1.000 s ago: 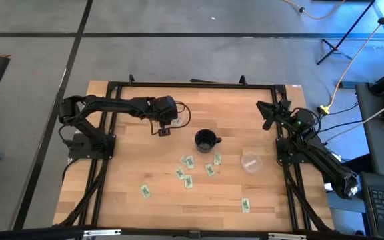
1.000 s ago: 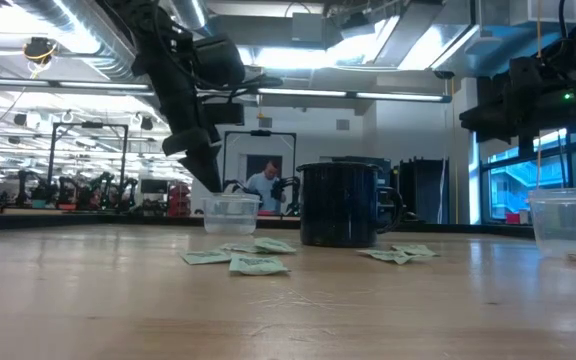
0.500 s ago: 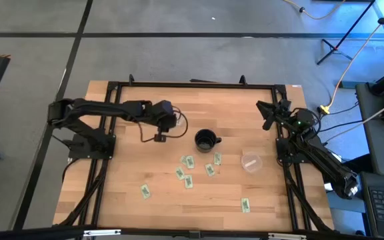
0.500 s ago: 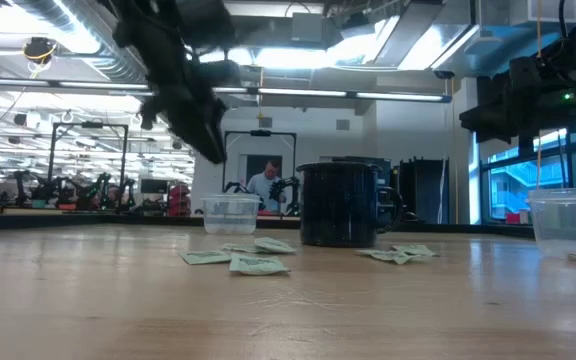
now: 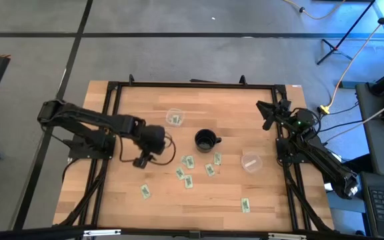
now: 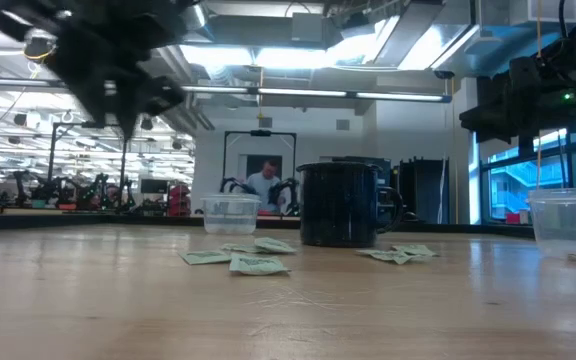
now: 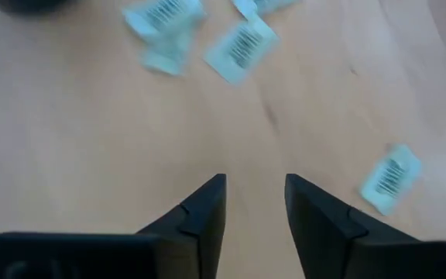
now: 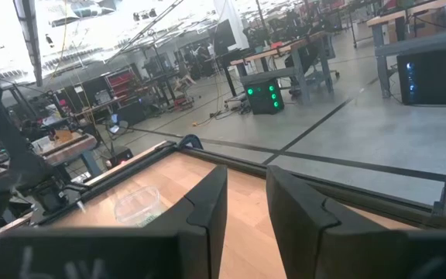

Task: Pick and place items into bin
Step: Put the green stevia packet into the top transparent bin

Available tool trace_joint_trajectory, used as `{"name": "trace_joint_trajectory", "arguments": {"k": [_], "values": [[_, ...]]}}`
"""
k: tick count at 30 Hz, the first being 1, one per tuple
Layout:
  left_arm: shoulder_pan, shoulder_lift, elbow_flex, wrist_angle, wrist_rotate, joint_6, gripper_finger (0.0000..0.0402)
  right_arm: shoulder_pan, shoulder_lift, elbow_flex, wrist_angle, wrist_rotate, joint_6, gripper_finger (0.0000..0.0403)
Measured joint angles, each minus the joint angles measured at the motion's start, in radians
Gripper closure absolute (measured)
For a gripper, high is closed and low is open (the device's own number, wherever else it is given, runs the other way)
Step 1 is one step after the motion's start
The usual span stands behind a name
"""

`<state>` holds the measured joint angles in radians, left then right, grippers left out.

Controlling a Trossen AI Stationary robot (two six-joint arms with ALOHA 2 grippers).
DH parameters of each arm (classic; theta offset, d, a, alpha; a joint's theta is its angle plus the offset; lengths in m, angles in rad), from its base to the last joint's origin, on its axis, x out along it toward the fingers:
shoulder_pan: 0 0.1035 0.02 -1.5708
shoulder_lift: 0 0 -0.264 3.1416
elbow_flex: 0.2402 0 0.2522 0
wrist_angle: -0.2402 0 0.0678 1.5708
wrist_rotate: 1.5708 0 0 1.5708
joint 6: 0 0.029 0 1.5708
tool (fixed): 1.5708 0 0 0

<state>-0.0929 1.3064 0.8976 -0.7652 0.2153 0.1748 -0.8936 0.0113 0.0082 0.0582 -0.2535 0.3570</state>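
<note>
Several small pale green packets (image 5: 188, 162) lie flat on the wooden table, near the black mug (image 5: 207, 141) and toward the near edge; one sits alone (image 5: 145, 192). A small clear cup (image 5: 175, 118) at the far middle holds something pale green. My left gripper (image 5: 139, 163) hovers open and empty above bare wood, left of the packets. Its wrist view shows the open fingers (image 7: 255, 180) with one packet (image 7: 391, 177) off to one side and four more (image 7: 242, 46) beyond. My right gripper (image 5: 267, 115) waits at the far right, open (image 8: 246, 174).
A second clear cup (image 5: 251, 162) stands right of the packets, and one more packet (image 5: 245, 205) lies near the near right corner. A black frame (image 5: 192, 85) runs along the table's far edge. Bare wood lies left of the packets. A person (image 6: 265, 186) stands far behind the table.
My left gripper has swung away from above the clear cup at the far middle, moving toward the table's near and left edges. It now hovers over bare wood left of the packets, and the cup shows uncovered. The right arm has kept still.
</note>
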Motion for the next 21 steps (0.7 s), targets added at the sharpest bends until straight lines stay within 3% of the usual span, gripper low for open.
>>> {"name": "trace_joint_trajectory", "arguments": {"k": [12, 21], "values": [[-0.287, 0.0, -0.136, 0.192, -0.019, -0.383, 0.0271, 0.0, 0.0, 0.0, 0.0, 0.0, 0.001, 0.0308], [-0.428, 0.002, -0.155, 0.227, -0.189, -0.455, 0.0278, 0.0, 0.0, 0.0, 0.0, -0.001, 0.017, 0.0308]]}}
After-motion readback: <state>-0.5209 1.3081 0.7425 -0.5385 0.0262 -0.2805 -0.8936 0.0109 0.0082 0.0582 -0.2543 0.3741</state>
